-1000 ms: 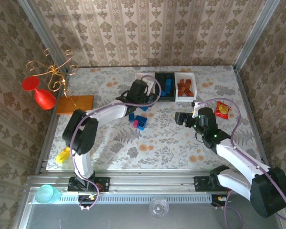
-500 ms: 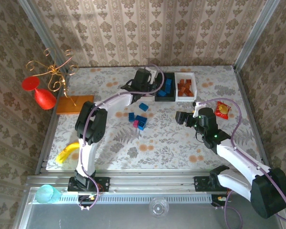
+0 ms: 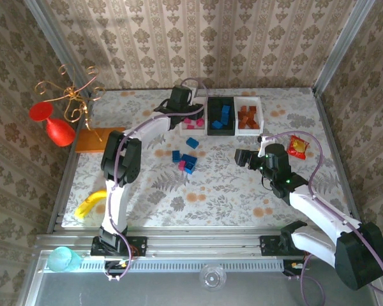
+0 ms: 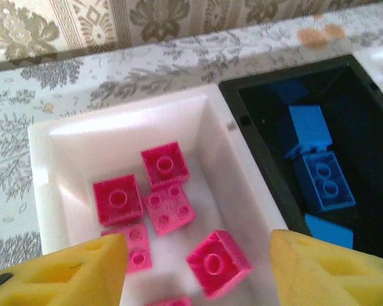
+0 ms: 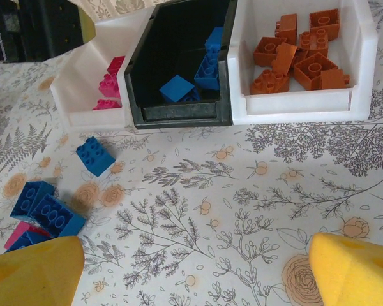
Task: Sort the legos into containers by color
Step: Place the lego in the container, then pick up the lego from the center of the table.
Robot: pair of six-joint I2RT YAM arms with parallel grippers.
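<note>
While the left fingers (image 4: 57,271) hang parted and empty over the white plastic tray (image 4: 134,118) of small pink bricks (image 4: 165,164), apparently at drop-off, and the right fingers (image 5: 32,271) gape wide, the loose blue bricks (image 5: 96,155) on the tabletop (image 5: 242,191) likely need grasping next.

No legible text, labels, brands or numbers in any view. The red-yellow packet (image 3: 297,147) on the worktop (image 3: 230,185) is too small to tell if it carries print. Stud tops on the pink legos (image 4: 166,164) are blurred in the left wrist view, so no lettering can be made out.
</note>
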